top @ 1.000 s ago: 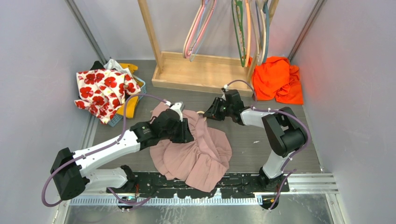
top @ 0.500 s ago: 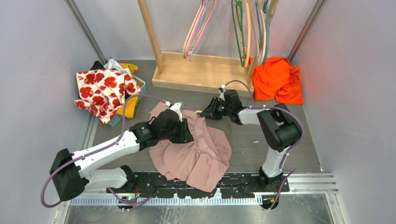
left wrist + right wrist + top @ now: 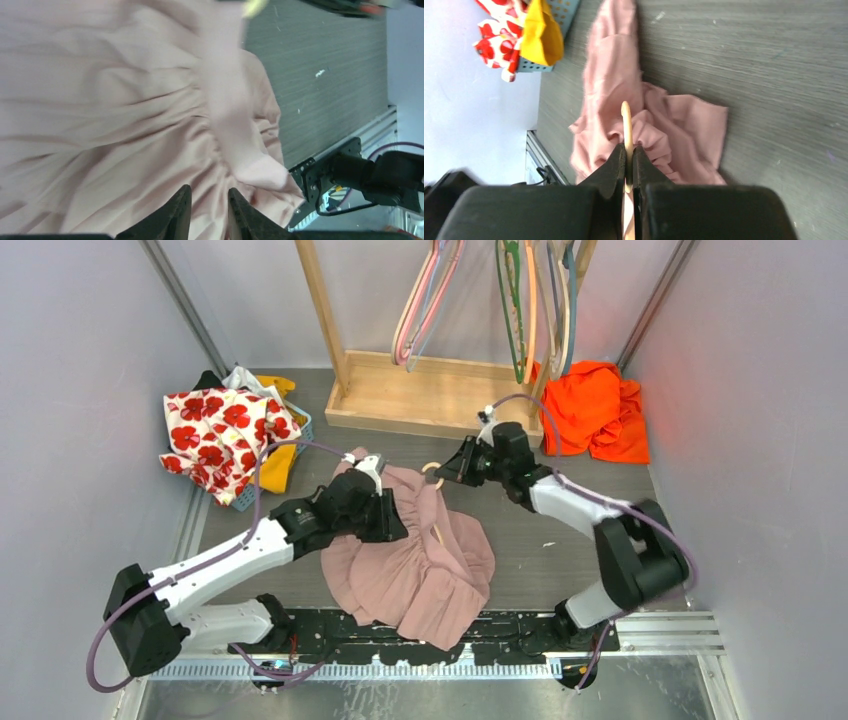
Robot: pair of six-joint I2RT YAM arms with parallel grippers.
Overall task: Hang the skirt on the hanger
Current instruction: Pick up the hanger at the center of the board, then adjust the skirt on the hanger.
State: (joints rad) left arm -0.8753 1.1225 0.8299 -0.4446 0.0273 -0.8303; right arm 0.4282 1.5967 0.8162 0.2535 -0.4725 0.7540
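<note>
Swinging its elbow rightward, the right gripper (image 3: pixel 629 152) is clamping the wooden hanger (image 3: pixel 625 117), plain only from its wrist. The left gripper (image 3: pixel 207 212) is hovering narrowly parted over the mid-scene pink skirt (image 3: pixel 425 570), grip unclear.

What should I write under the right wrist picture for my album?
Right gripper pinches a wooden hanger over the pink skirt.

Top view: I see only the end loop and a bit of the bar of the hanger (image 3: pixel 432 472); the rest lies under the skirt (image 3: pixel 420 560). The rack hangers (image 3: pixel 425 300) are cropped by the upper edge. Left wrist view: the left gripper (image 3: pixel 208 195) is cropped below, so I cannot judge its grip.
</note>
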